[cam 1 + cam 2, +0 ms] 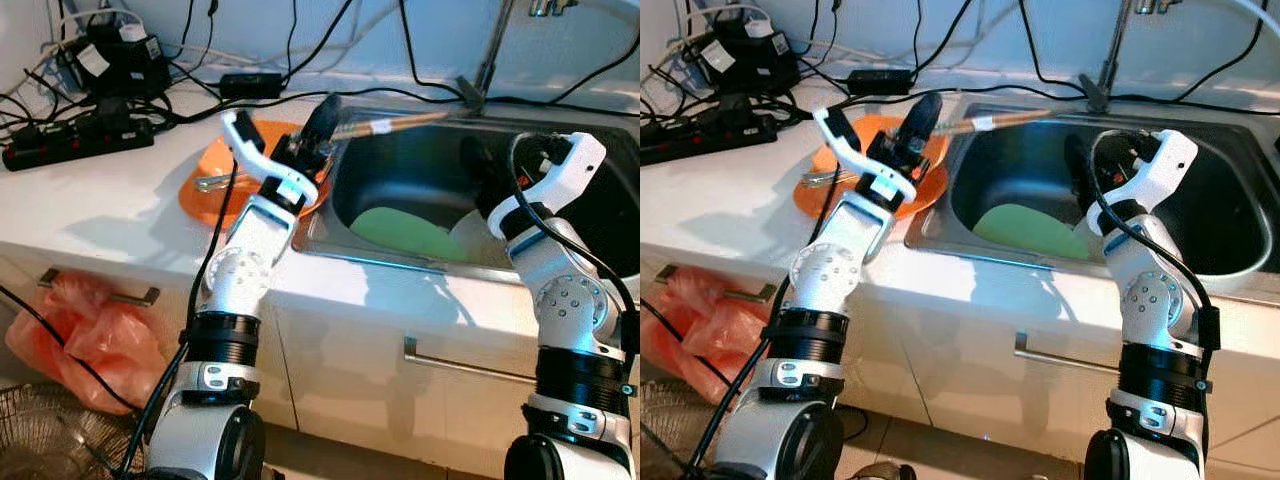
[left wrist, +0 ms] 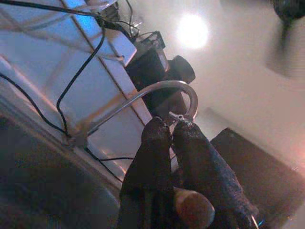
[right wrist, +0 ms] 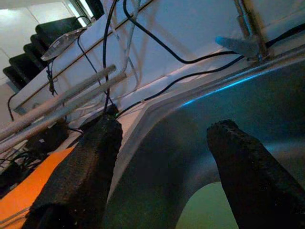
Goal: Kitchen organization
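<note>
Left gripper [image 1: 320,125] is up over the counter [image 1: 90,200] at the left rim of the sink [image 1: 345,180], fingers pressed together on a pair of chopsticks [image 1: 390,124]. The grip is at the sticks' left end; the rest runs right and slightly up, out over the sink's back left corner toward the faucet base [image 1: 472,88]. In the left wrist view the two black fingers [image 2: 152,167] sit side by side with a rounded wooden end [image 2: 193,207] poking out between them near their base. Directly under and behind that gripper is an orange plate [image 1: 210,175] on the counter, touching the sink's left edge, with a metal utensil [image 1: 212,182] lying across it. Right gripper [image 1: 1077,165] is up above the sink basin, fingers spread wide and holding nothing; the right wrist view shows a clear gap between the two pads [image 3: 81,176] with the steel wall behind. A green board [image 1: 405,232] lies flat on the sink floor, just below and to the left of the right gripper, with a white dish [image 1: 472,240] next to it. Power strip [image 1: 75,138] and tangled cables sit at the back left of the counter. An orange plastic bag [image 1: 75,335] hangs at the cabinet handle below.
</note>
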`<state>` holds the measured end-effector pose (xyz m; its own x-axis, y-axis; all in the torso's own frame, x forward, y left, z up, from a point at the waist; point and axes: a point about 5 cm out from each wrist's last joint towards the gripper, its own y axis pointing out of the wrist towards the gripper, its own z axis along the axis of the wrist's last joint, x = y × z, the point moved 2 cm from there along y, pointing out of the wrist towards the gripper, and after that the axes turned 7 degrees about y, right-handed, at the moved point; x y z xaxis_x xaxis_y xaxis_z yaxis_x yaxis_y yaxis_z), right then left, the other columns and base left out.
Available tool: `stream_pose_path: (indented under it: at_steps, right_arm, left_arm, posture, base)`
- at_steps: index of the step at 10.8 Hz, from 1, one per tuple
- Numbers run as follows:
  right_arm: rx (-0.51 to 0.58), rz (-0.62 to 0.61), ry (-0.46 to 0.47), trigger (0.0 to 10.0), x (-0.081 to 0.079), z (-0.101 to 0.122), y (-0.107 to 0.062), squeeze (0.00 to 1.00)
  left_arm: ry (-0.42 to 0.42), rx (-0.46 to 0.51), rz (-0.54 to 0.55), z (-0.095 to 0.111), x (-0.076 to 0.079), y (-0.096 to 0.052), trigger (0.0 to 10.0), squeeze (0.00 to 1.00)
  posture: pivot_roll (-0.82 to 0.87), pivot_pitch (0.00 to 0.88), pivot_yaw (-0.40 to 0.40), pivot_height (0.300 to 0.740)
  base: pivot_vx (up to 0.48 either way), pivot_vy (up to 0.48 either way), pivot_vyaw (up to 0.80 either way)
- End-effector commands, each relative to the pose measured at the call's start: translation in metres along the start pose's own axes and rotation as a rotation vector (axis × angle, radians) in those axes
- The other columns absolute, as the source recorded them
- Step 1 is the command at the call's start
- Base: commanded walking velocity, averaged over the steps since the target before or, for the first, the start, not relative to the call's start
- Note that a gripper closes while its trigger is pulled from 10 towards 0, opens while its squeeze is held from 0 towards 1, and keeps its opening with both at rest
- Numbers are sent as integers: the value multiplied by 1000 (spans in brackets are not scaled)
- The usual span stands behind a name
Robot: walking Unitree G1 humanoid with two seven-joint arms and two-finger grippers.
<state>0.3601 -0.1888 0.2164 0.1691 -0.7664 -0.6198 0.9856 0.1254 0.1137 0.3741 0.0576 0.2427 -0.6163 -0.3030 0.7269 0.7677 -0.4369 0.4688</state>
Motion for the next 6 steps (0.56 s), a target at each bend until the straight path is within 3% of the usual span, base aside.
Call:
stream_pose_path:
  at_steps: [1,3,6]
  right_arm:
    - [-7,16,24,10000,-6,1,3,0]
    - [-61,98,104,10000,-23,-8,3,0]
    - [-90,211,131,10000,-44,-17,1,0]
  left_arm:
    - [-139,-17,-21,-29,13,8,0,0]
    - [-281,-48,43,-34,-2,2,0,0]
    - [-322,-65,57,-38,-3,2,0,0]
  posture:
    - [-26,37,78,740]
    - [-27,41,76,740]
    - [-26,42,75,740]
  base:
    - [0,0,0]
    - [0,0,0]
    - [0,0,0]
